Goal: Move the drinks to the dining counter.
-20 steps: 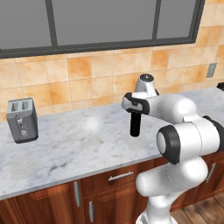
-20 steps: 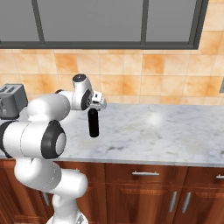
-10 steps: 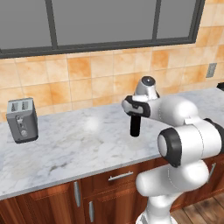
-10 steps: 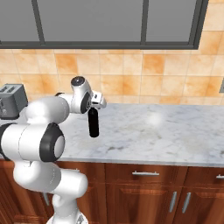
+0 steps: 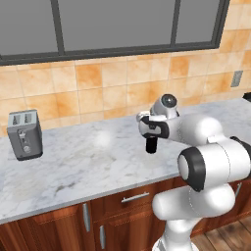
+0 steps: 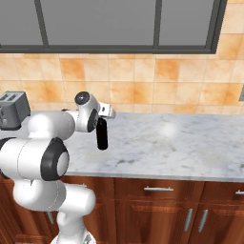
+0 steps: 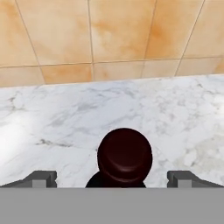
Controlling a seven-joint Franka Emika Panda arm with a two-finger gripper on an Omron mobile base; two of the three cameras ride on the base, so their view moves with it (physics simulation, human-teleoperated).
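Between spread tool [image 7: 112, 178] fingertips, wine bottle [image 7: 124, 158] top.

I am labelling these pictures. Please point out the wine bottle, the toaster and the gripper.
wine bottle [image 6: 102, 138], right base view, lower body.
toaster [image 5: 25, 134], left base view, front face.
gripper [image 7: 112, 178], hand view, between the fingertips.

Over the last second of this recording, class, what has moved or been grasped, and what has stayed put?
Very little changed. The arm has edged slightly, settling the gripper over the top of the wine bottle; its fingers stand wide apart on either side of the bottle's cap, touching nothing. Nothing was taken hold of or let go. The bottle stayed upright on the marble counter, and the toaster did not move.
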